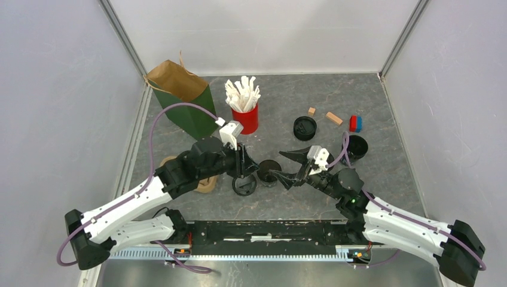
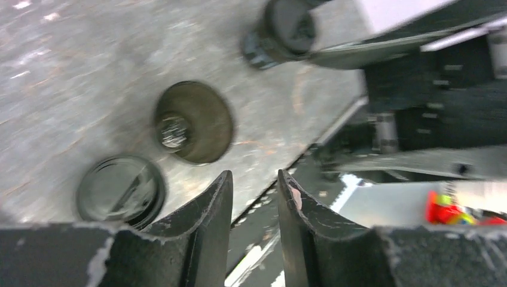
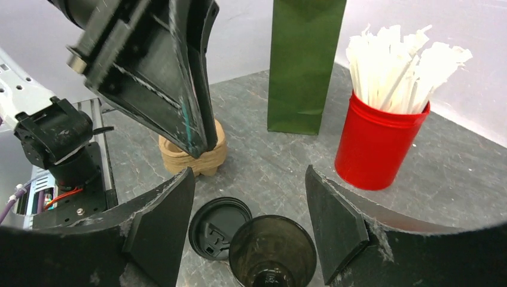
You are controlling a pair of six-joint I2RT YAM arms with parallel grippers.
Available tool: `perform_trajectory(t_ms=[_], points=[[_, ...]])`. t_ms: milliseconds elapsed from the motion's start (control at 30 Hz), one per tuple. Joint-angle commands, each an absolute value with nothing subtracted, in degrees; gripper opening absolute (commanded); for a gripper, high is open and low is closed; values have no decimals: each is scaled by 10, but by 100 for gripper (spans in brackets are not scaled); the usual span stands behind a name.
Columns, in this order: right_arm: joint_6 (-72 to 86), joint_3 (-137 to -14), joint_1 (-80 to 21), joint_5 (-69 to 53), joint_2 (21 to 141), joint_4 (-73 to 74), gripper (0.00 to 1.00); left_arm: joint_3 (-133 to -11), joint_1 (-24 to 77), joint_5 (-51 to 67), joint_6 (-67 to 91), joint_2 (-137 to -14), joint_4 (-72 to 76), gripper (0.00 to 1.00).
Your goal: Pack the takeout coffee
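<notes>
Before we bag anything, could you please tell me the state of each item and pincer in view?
coffee cup: upright, uncovered.
lid: off, lying flat beside the coffee cup.
green bag: upright, mouth open.
red cup: upright, filled with white sticks.
left pincer: open, empty.
right pincer: open, empty.

Upper left in the top view stands a green paper bag (image 1: pixel 190 110), brown inside; just right, a red round cup of white sticks (image 1: pixel 246 118). Upper right: a small tan wooden cube (image 1: pixel 311 111), a longer tan wooden block (image 1: pixel 334 118), a red-and-blue block (image 1: pixel 356 124).
</notes>
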State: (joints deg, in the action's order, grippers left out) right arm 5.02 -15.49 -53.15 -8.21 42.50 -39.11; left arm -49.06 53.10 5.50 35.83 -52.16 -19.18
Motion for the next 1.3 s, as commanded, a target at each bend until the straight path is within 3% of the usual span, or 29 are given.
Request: perform_trajectory(t_ms=[0, 567, 1133, 1267], points=[[60, -191, -533, -51, 404, -324, 74, -532, 529, -100, 310, -554, -355, 41], [49, -227, -533, -15, 330, -235, 75, -420, 493, -141, 370, -711, -343, 42], [40, -233, -533, -8, 334, -211, 77, -373, 464, -102, 366, -758, -253, 39], [41, -233, -534, -8, 336, -206, 79, -370, 463, -97, 363, -764, -245, 30]])
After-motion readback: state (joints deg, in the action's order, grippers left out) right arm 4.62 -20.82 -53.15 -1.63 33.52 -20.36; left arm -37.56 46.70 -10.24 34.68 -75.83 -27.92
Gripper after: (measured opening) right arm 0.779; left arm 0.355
